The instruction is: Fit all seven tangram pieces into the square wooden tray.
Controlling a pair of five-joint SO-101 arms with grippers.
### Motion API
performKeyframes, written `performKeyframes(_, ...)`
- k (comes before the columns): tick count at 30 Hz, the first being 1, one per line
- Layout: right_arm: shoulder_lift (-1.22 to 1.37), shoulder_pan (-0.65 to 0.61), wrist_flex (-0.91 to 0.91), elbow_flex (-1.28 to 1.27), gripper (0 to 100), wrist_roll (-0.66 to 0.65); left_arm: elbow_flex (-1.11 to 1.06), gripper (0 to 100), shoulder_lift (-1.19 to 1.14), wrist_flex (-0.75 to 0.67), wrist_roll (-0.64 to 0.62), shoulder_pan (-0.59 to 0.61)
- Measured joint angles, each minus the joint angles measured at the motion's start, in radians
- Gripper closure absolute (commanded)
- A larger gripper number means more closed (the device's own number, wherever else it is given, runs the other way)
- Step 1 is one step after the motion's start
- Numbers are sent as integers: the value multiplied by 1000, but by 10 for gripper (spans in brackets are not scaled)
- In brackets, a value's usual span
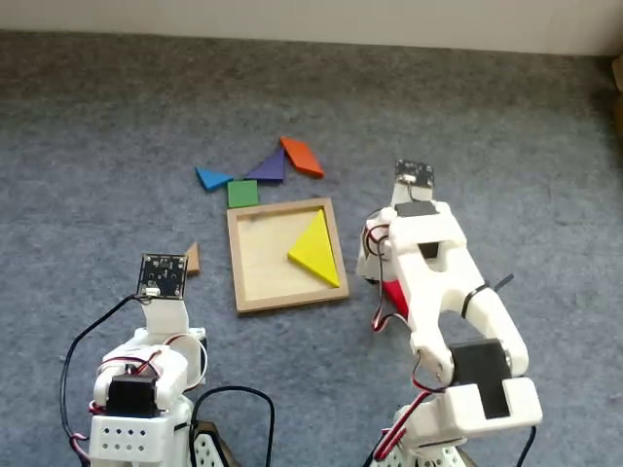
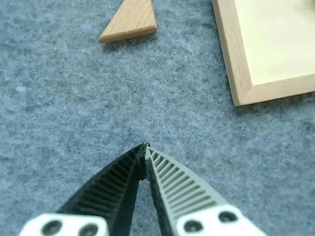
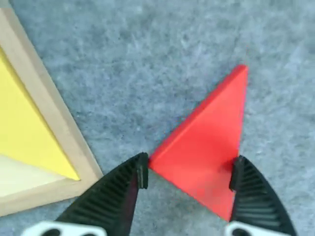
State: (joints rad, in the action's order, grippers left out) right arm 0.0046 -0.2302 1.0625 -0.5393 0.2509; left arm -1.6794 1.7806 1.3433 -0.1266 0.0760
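Right wrist view: right hand (image 3: 189, 171) spread astride red triangle (image 3: 209, 137), prob. set to pinch it for the tray (image 3: 47, 110). Left hand (image 2: 145, 150) pressed together, parked nr wooden triangle (image 2: 132, 20).

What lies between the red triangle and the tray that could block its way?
Nothing visible does. Only bare carpet separates the red triangle from the tray rim. The open right gripper has a finger on each side of the triangle. Inside the tray, the yellow triangle already lies along that rim.
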Motion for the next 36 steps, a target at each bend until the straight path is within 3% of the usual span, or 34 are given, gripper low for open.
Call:
performKeyframes(11, -106, 0, 12, -2, 746, -216, 0, 994, 0, 0, 0, 0)
performKeyframes(14, -106, 0, 12, -2, 737, -203, 0, 994, 0, 0, 0, 0)
performKeyframes(19, -106, 0, 12, -2, 628, -109, 0, 994, 0, 0, 0, 0)
performKeyframes(36, 77, -32, 11, -2, 626, -63, 0, 994, 0, 0, 0, 0)
